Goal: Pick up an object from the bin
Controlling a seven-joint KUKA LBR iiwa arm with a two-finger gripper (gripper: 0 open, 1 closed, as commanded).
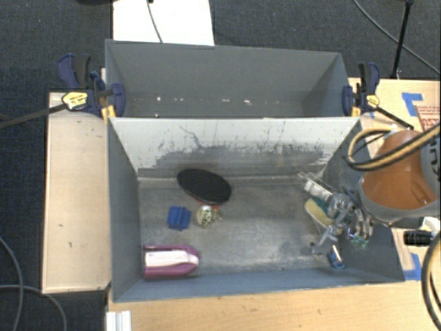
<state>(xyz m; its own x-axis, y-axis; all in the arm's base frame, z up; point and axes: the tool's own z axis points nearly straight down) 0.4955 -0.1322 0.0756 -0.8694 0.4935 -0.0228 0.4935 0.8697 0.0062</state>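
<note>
Pale yellow oblong thing (pixel 317 212): that is what you have nearest the gripper (pixel 335 229). It lies at the right end of the floor of the grey metal bin (pixel 275 243), close to the foot of the sloping right wall. The gripper's metal parts stand just to its right and overlap its right end, so you cannot tell whether the two touch. Nothing can be made out in the gripper's grasp, and you cannot tell how far open or closed it stands, because the mechanism is a tangle of small bright parts.

Just above the yellow thing you will see a small white and silver piece (pixel 313 185), lying aslant against the same wall. Just below the gripper, near the bin's front right corner, sits a small blue bit (pixel 335 258); whether it is loose or part of the tool is not clear. The orange cover (pixel 400 181) on the wrist looms over the bin's right rim, with cables looping across it.

The rest lies well apart on the left half of the floor. A black flat oval (pixel 204 185) rests near the back wall. Just in front of it are a small blue block (pixel 178 217) and, beside that on the right, a small mottled yellowish ball (pixel 207 215). A purple and white oblong thing (pixel 170 261) lies in the front left corner.
</note>
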